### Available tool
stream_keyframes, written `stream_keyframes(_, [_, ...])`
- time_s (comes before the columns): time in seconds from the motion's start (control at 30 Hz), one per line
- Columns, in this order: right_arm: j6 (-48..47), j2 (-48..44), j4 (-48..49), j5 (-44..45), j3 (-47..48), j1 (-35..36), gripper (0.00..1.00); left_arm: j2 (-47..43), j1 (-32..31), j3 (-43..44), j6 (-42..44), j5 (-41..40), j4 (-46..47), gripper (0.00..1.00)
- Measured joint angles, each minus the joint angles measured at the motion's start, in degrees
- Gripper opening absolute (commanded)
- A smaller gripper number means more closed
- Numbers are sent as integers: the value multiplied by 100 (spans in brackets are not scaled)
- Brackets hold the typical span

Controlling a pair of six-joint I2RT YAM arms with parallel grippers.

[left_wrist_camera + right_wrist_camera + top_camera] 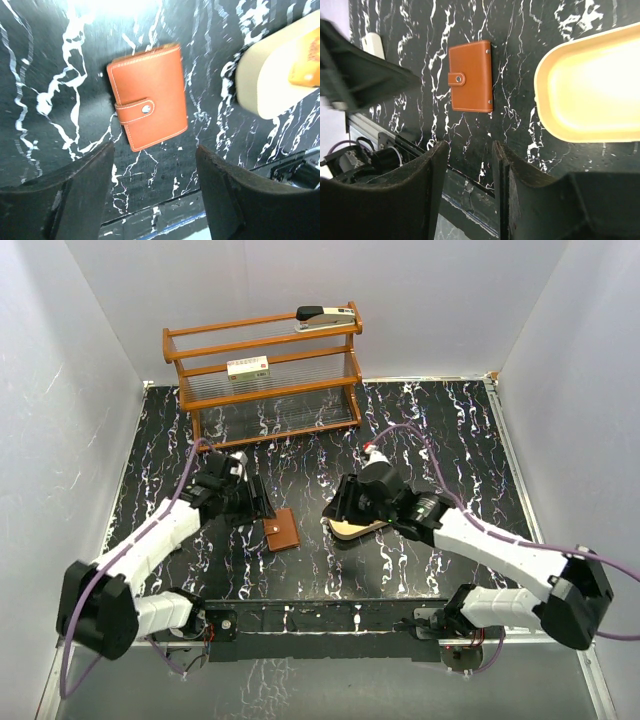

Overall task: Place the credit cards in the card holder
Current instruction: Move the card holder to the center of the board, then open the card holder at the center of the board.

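The card holder (281, 531) is a brown leather wallet, lying closed on the black marbled table with its snap tab fastened. It also shows in the left wrist view (147, 97) and in the right wrist view (470, 77). My left gripper (255, 502) hovers just left of it, its jaws wide apart with nothing between them (154, 150). My right gripper (335, 508) hangs to the right of the card holder, over the tan tray's left end. Its jaws (469, 146) stand a narrow gap apart around bare table. An orange card is in view in the tray.
A shallow tan tray (358, 531) with rounded corners lies right of the wallet; an orange card lies inside (595, 85) it. At the back stands a wooden rack (262, 390) with a stapler (325, 317) on top and a white box (248, 367) with a red label. A metal rail (320, 615) runs along the near edge.
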Motion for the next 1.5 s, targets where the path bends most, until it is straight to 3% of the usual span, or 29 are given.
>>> stream_keyframes(0.23, [55, 1165, 382, -142, 304, 343, 37, -1379, 0, 710, 415, -1115, -407, 77])
stream_keyframes(0.53, [107, 2643, 669, -188, 1156, 669, 37, -2721, 0, 686, 874, -2109, -579, 84])
stream_keyframes(1.0, [-420, 3783, 610, -11, 1635, 743, 39, -3130, 0, 310, 1161, -2437, -807, 84])
stream_keyframes(1.23, [-562, 4157, 669, -76, 1718, 743, 39, -2929, 0, 212, 857, -2214, -752, 76])
stream_keyframes(1.3, [-586, 4203, 704, -81, 1727, 743, 34, -2723, 0, 151, 638, -2065, -717, 73])
stream_keyframes(1.43, [-612, 4253, 866, -103, 1707, 743, 8, -2238, 0, -70, 297, -1676, -634, 69])
stream_keyframes(1.5, [-623, 4256, 946, -114, 1663, 739, 0, -2013, 0, -162, 179, -1458, -586, 67])
